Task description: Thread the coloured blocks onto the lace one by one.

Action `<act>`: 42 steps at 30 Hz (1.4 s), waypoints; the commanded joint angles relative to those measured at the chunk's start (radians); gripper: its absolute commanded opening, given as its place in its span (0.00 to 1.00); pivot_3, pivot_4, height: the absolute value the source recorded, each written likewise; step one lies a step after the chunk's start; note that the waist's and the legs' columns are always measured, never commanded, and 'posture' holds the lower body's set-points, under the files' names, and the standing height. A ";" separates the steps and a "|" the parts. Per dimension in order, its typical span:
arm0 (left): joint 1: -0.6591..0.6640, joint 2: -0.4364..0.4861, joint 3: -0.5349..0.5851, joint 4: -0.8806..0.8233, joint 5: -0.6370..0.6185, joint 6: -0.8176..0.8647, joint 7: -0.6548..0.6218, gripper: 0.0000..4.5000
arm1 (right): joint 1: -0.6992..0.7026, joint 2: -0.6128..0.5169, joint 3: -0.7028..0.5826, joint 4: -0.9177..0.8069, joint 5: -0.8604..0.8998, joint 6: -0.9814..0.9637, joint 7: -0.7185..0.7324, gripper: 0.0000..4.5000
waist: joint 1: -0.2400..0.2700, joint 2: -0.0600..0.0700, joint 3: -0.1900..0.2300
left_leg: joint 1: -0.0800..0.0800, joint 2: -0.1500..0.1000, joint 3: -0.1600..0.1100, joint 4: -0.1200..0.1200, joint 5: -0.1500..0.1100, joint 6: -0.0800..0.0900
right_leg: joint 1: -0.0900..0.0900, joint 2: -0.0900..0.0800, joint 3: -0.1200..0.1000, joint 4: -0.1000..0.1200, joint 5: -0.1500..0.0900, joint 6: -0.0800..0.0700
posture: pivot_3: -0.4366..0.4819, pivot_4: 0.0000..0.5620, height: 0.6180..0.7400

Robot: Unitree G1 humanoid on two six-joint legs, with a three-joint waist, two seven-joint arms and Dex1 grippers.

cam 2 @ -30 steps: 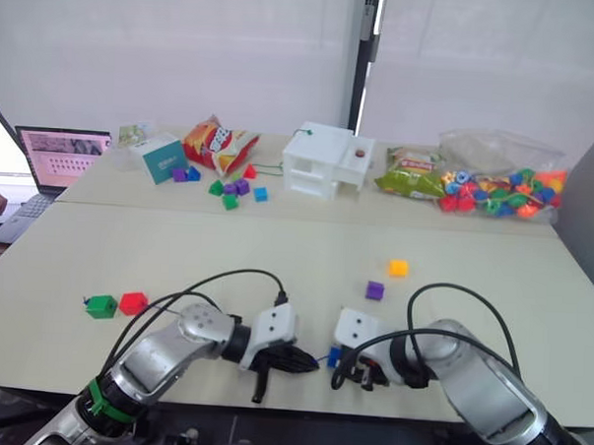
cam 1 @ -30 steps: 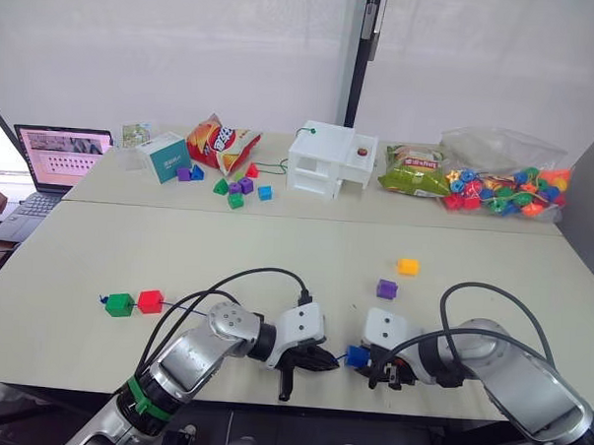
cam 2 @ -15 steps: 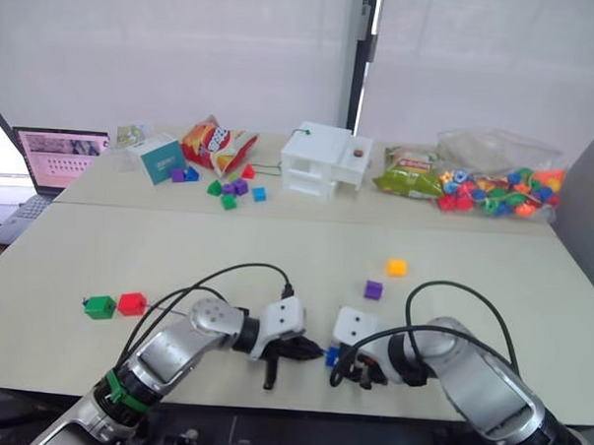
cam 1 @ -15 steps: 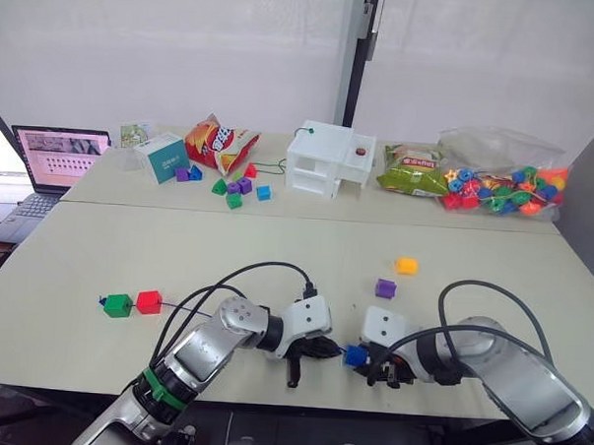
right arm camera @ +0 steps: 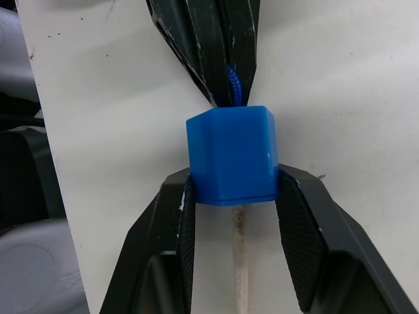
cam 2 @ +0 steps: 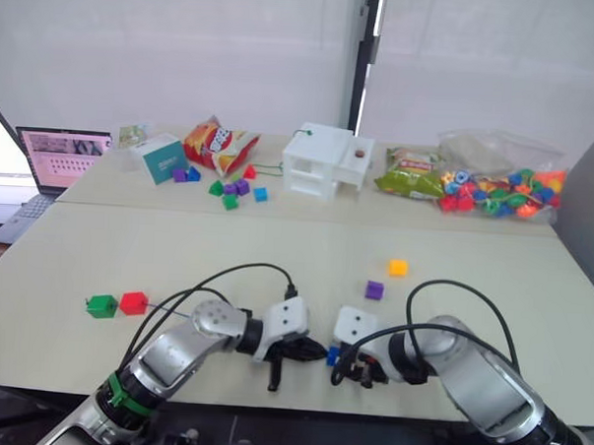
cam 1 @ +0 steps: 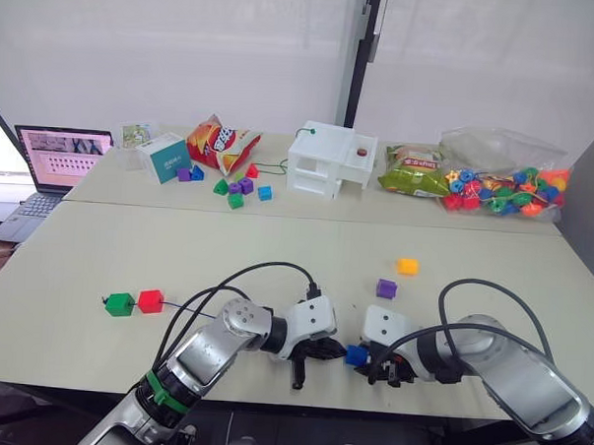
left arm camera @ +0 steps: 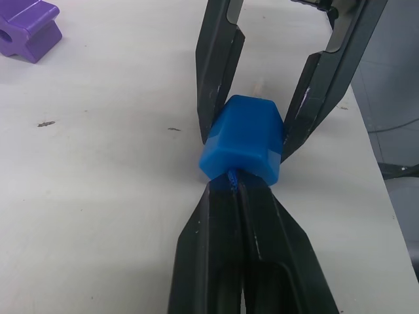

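My right gripper (cam 1: pixel 362 358) is shut on the blue block (cam 1: pixel 355 355) near the table's front edge, and its fingers (right arm camera: pixel 177 229) clamp the block's two sides. Touching that block from the left, my left gripper (cam 1: pixel 329 351) is shut on the dark-blue lace (left arm camera: pixel 232 178). The lace enters the block (left arm camera: pixel 243 137), and its pale tip (right arm camera: pixel 239 252) sticks out on the far side. The lace (cam 1: pixel 190 307) trails left to the red block (cam 1: pixel 151 301) and the green block (cam 1: pixel 119 304), which sit side by side on it. The purple block (cam 1: pixel 386 287) and the yellow block (cam 1: pixel 407 266) lie loose beyond my right gripper.
A laptop stands off the table's left edge, and on the back table stand a teal box (cam 1: pixel 164 156), a chip bag (cam 1: pixel 220 140), a white box (cam 1: pixel 331 160), a scatter of small pieces (cam 1: pixel 234 187) and a clear bag of beads (cam 1: pixel 501 182). The table's front edge runs just below both grippers.
My left gripper has slid right with the lace until it meets the blue block. The right gripper and its block have stayed in place.
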State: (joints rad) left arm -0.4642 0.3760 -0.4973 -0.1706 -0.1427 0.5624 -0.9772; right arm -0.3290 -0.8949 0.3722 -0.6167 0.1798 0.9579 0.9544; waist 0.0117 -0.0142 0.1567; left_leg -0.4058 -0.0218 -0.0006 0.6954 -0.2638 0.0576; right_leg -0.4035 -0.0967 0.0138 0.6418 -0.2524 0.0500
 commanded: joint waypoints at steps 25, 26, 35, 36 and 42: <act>-0.146 -0.093 -0.099 0.210 0.082 -0.223 -0.100 0.78 | 0.155 -0.147 -0.234 -0.062 0.126 -0.070 0.013 0.99 | 0.002 0.000 0.000 | -0.002 -0.002 0.000 0.000 0.000 0.000 | -0.001 -0.001 0.000 0.000 0.000 0.001 | 0.48 0.27 1.00; -0.147 -0.101 -0.095 0.220 0.088 -0.225 -0.090 0.72 | 0.164 -0.146 -0.231 -0.051 0.120 -0.087 0.010 1.00 | 0.001 0.000 0.000 | -0.002 -0.002 0.000 0.000 0.000 0.000 | -0.001 -0.001 0.000 0.000 0.000 0.001 | 0.48 0.27 1.00; -0.136 -0.109 -0.089 0.219 0.087 -0.229 -0.113 0.28 | 0.190 -0.117 -0.206 0.047 0.087 -0.212 -0.003 1.00 | 0.001 0.000 0.000 | -0.002 -0.002 0.001 0.001 0.000 0.000 | -0.001 -0.001 0.000 0.000 0.000 0.001 | 0.48 0.27 1.00; -0.134 -0.106 -0.090 0.216 0.087 -0.228 -0.117 0.28 | 0.187 -0.113 -0.202 0.054 0.085 -0.221 -0.001 1.00 | 0.001 0.000 0.000 | -0.002 -0.002 0.000 0.001 0.000 0.000 | -0.001 -0.001 0.000 0.000 0.000 0.001 | 0.48 0.27 1.00; -0.134 -0.108 -0.090 0.214 0.090 -0.224 -0.119 0.28 | 0.169 -0.096 -0.169 0.088 0.053 -0.263 0.006 0.81 | 0.002 0.000 0.000 | -0.002 -0.002 0.001 0.001 0.000 0.000 | -0.001 -0.001 0.000 0.000 0.000 0.001 | 0.48 0.27 1.00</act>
State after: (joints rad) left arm -0.5957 0.2713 -0.5914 0.0724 -0.0500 0.3454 -1.0889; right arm -0.1477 -0.9924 0.2061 -0.5257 0.2459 0.7132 0.9590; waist 0.0133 -0.0144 0.1569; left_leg -0.4074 -0.0238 -0.0002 0.6959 -0.2637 0.0579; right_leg -0.4040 -0.0980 0.0138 0.6417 -0.2522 0.0506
